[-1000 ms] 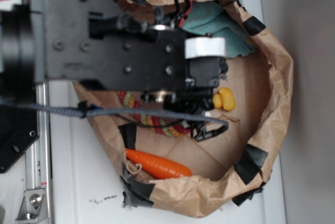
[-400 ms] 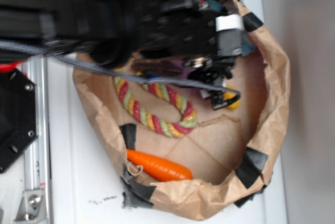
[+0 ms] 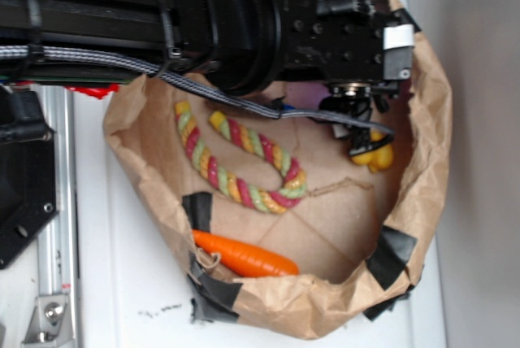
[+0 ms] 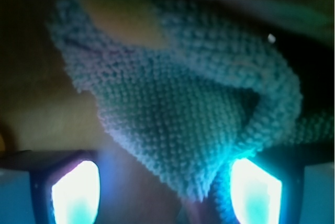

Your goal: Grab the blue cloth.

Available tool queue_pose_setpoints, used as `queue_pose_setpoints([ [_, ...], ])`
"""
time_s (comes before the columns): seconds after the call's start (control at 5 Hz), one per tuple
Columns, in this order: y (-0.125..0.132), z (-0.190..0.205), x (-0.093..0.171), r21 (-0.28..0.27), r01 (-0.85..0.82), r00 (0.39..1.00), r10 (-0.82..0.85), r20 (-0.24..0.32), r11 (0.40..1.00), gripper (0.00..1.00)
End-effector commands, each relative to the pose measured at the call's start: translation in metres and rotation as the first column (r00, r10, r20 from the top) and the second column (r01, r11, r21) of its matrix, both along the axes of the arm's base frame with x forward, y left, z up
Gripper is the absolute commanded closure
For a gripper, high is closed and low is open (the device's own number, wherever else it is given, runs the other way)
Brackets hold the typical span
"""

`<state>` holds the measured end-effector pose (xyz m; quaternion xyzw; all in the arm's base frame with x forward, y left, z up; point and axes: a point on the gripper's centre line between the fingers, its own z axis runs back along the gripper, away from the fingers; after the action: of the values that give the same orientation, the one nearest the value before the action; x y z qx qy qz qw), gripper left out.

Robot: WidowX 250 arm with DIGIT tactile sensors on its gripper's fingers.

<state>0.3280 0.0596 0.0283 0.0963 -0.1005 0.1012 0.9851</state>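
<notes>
The blue cloth (image 4: 183, 109) fills the wrist view, a bumpy pale teal heap lying on brown paper, its lower corner drooping down between the two glowing fingertips (image 4: 76, 192) of the gripper (image 4: 166, 195). Those fingers stand well apart with nothing pinched between them; the right one looks to be just touching the cloth's edge, though the blur makes that hard to be sure of. From the exterior view the cloth cannot be seen at all: the black arm (image 3: 203, 19) stretches across the top of the brown paper bag (image 3: 426, 161) and covers that end. Lower in the bag lie a striped rope toy (image 3: 236, 161), an orange carrot (image 3: 244, 254) by the near rim, and something yellow (image 3: 374, 154) beside the gripper's cable (image 3: 268, 108).
</notes>
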Motion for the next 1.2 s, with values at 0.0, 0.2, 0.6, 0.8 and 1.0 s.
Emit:
queue_pose_setpoints([
  [0.0,0.004,0.019,0.008,0.024,0.009,0.998,-0.011,0.060,1.000,1.00],
  [0.2,0.007,0.022,0.007,0.014,0.006,0.998,-0.006,0.065,1.000,1.00],
  [0.6,0.017,0.027,0.008,0.033,-0.021,0.997,0.019,0.071,0.999,1.00],
  [0.8,0.019,0.028,0.008,0.041,-0.026,0.997,0.023,0.074,0.999,1.00],
  [1.0,0.011,0.042,-0.005,0.003,0.007,0.996,-0.007,0.088,1.000,1.00],
])
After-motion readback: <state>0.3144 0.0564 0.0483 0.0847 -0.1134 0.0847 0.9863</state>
